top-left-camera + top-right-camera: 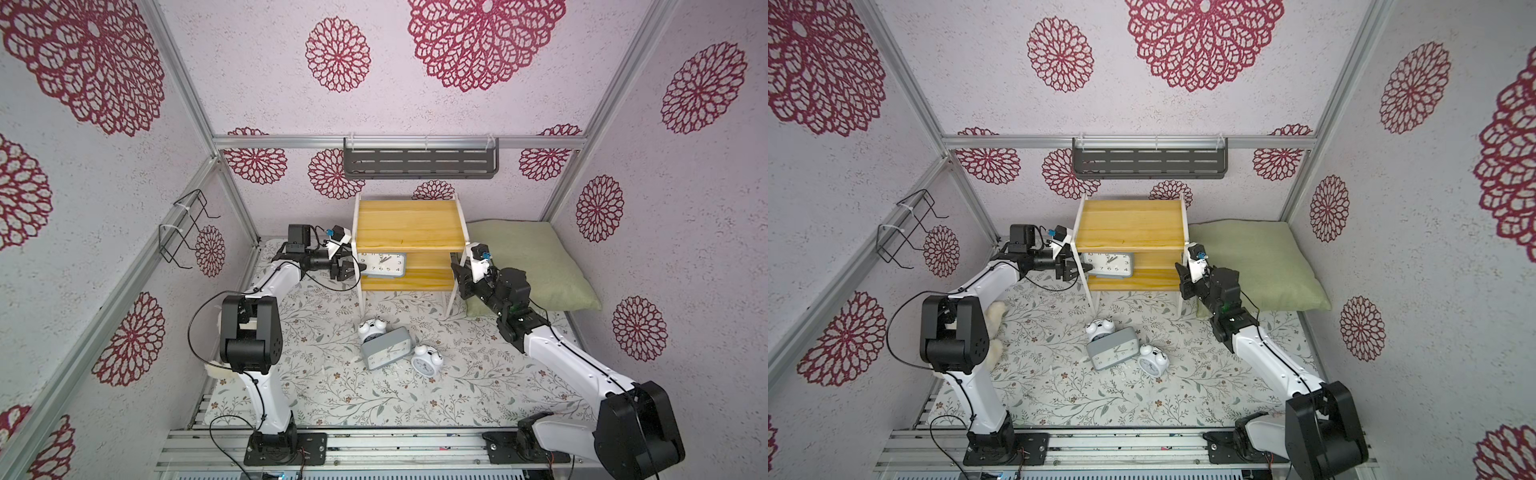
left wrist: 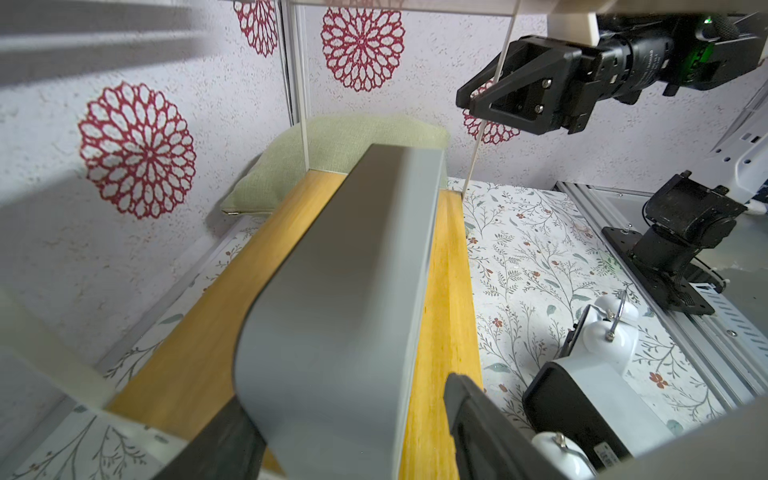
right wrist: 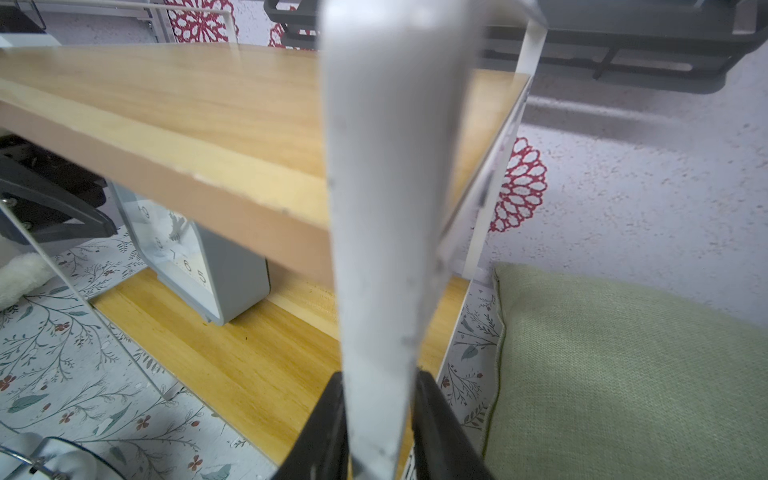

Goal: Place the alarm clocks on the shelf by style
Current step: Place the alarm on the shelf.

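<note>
Nearest, floral mat (image 1: 332,395), open around three clocks lying well short of both grippers (loose grey clock (image 1: 386,348), two round white clocks (image 1: 371,328) (image 1: 427,360)). Farther, left gripper (image 1: 356,271) spread astride upright grey clock (image 1: 384,264) on lower board of shelf (image 1: 409,224). Right gripper (image 3: 380,382) clamped on shelf leg (image 3: 382,208), green cushion (image 1: 532,257) just beyond.

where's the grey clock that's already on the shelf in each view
In a top view: grey clock on the lower tier of the shelf.
In a top view: same tier.
Left wrist: close up, grey casing.
Right wrist: under the upper tier.
Shared landmark: green pillow, in all four.
</note>
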